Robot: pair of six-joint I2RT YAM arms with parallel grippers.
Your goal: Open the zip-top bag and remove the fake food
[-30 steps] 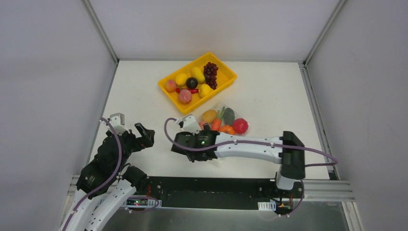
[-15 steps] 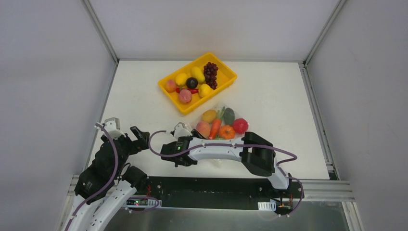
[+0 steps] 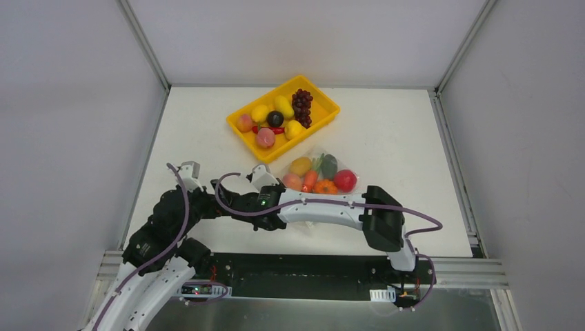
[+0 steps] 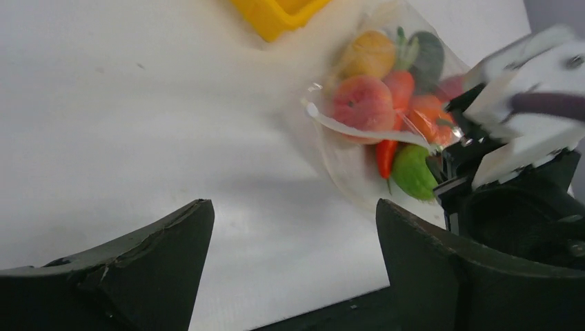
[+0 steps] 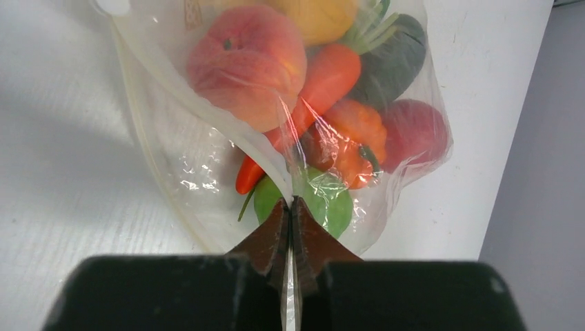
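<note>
zip-top bag (image 5: 181, 172): clear, crinkly, shiny plastic film | fake food (image 5: 248, 65): glossy smooth plastic | yellow tray (image 3: 310, 129): smooth plastic | table (image 3: 386, 131): matt white surface

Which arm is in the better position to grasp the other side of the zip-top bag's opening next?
Probably the left. The right gripper is shut on the zip-top bag at its zip edge, so it is occupied. The left gripper is open, empty, and faces the bag's opening from close by.
</note>
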